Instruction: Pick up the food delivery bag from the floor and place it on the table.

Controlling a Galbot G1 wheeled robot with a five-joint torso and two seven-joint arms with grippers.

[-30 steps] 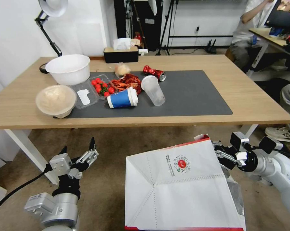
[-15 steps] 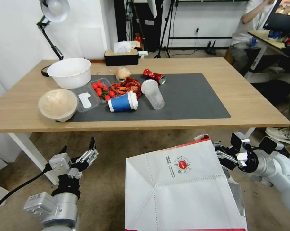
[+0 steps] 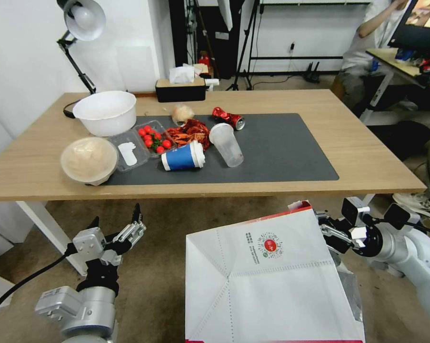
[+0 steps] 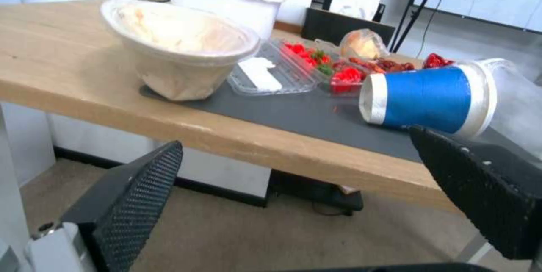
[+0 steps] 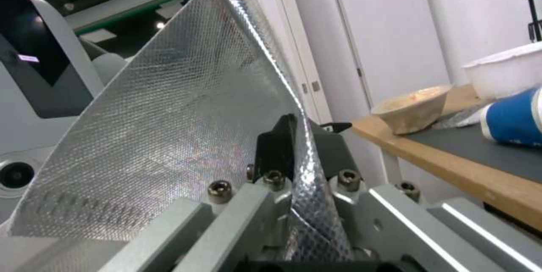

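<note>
The head view looks forward and down from above onto the light-wood table with its dark grey mat point(image 3: 291, 102) and the brownish carpet floor point(image 3: 167, 267). The left wrist view sits low, near the table's front edge point(image 4: 237, 134), looking slightly downward across it, close to a toppled blue paper cup with a white lid point(image 4: 426, 98). The right wrist view looks up along silver foil lining point(image 5: 186, 106) pressed close before it, sharing that cup point(image 5: 514, 117) and table.
</note>
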